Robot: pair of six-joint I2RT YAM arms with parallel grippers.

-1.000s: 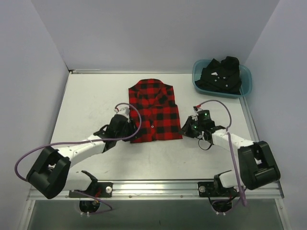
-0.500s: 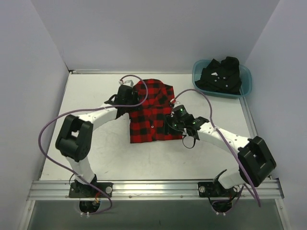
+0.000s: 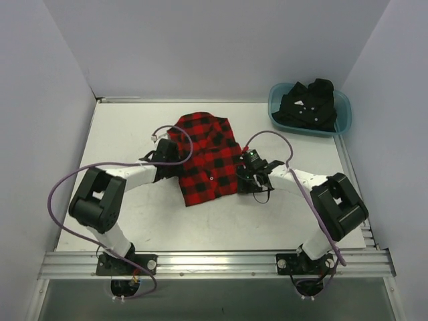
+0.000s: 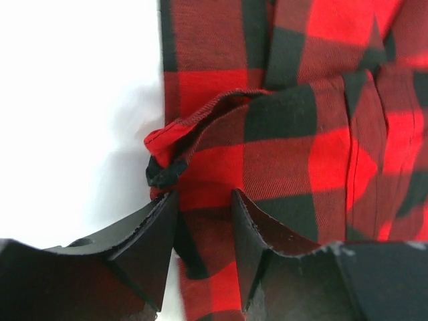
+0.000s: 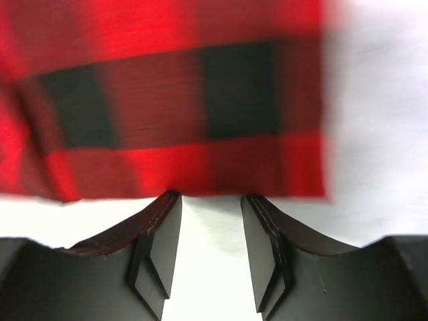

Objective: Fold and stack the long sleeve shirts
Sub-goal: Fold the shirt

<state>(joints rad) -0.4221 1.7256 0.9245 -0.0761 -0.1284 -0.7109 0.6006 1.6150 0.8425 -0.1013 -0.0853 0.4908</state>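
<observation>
The red-and-black check long sleeve shirt (image 3: pixel 207 159) lies folded and slightly skewed in the middle of the white table. My left gripper (image 3: pixel 175 157) is at its left edge. In the left wrist view the shirt (image 4: pixel 301 134) fills the middle and right of the frame, and the left gripper (image 4: pixel 204 195) stands open astride a bunched hem, the cloth lying flat in the gap. My right gripper (image 3: pixel 245 172) is at the shirt's right edge. In its own view the right gripper (image 5: pixel 210 196) is open over bare table, its tips just touching the shirt's border (image 5: pixel 167 100). The black shirt (image 3: pixel 307 103) sits crumpled in a tub.
The teal plastic tub (image 3: pixel 342 100) stands at the far right corner of the table (image 3: pixel 120 134). White walls close in the left, back and right sides. A metal rail runs along the near edge by the arm bases.
Both arms shifted a little at the shirt's edges. The right gripper went from shut to open. The check shirt has shifted left and turned slightly.
</observation>
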